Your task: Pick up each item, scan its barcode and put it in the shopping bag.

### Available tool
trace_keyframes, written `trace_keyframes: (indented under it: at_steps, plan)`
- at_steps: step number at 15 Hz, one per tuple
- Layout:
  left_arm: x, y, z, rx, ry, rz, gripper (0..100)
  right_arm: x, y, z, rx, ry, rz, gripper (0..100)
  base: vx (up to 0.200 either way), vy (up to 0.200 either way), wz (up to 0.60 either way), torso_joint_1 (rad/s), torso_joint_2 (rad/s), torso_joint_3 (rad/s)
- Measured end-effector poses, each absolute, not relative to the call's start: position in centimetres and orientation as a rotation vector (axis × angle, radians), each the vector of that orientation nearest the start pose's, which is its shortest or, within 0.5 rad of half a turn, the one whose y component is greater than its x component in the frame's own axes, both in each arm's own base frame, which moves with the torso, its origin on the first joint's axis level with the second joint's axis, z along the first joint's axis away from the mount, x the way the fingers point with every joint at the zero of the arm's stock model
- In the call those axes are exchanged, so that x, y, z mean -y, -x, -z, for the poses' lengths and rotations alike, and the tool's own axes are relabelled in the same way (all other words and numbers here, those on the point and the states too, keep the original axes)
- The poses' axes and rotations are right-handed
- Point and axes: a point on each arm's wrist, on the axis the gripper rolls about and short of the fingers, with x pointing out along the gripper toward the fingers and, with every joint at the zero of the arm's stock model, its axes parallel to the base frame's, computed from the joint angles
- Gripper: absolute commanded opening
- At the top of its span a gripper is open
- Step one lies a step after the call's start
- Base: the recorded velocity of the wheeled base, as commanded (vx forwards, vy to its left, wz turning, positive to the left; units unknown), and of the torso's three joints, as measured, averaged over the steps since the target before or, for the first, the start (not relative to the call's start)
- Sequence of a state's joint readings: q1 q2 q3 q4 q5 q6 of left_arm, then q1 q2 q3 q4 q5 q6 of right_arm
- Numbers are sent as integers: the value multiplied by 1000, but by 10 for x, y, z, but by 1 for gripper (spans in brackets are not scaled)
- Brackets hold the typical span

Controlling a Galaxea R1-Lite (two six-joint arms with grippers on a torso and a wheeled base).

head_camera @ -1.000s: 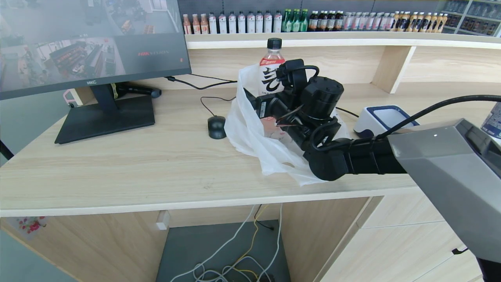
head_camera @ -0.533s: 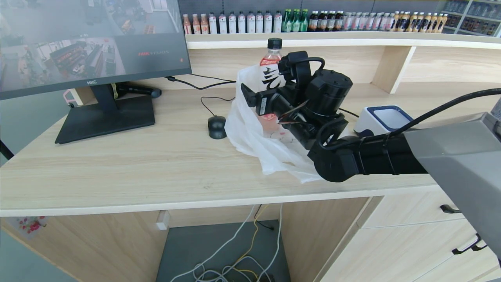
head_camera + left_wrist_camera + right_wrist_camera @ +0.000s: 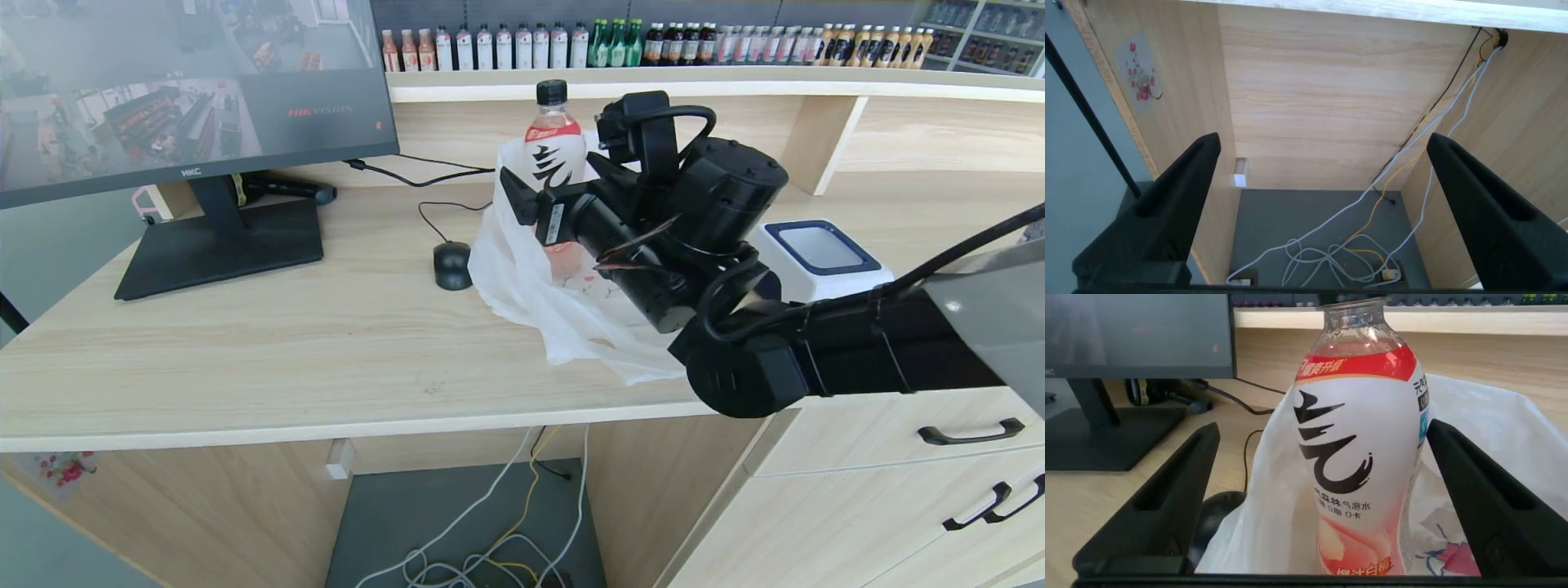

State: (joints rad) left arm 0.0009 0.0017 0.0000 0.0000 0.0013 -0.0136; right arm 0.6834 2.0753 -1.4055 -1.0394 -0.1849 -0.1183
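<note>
On the table (image 3: 245,351), the bottle (image 3: 553,159) stands upright in the white shopping bag (image 3: 514,278), between the spread fingers of the right hand (image 3: 1323,445).

Right hand is wide open with a gap to the bottle on the left side only, so it grips nothing. The bag's rim rises around the bottle's lower half. A mouse (image 3: 451,265) lies just left of the bag, a monitor (image 3: 188,82) stands farther left, and the scanner (image 3: 819,255) sits to the right, partly behind the arm. Left hand (image 3: 1323,143) hangs below the table, wide open and empty, above loose cables (image 3: 1331,245).
</note>
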Motion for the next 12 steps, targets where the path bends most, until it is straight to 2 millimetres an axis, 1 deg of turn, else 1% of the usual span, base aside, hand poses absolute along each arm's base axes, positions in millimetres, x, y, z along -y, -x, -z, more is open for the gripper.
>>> trace_keyframes:
  at_steps: [3,7,12]
  plan:
    - [0,23,-76,-2,13,-2,100,-255,-307,-250,364,-47,-488,100,0,0,0,0,0,0]
    - [0,23,-76,-2,13,-2,100,-232,-276,-246,361,-56,-495,100,0,0,0,0,0,0]
    - [0,23,-76,-2,13,-1,100,-200,-238,-224,344,-59,-500,100,0,0,0,0,0,0]
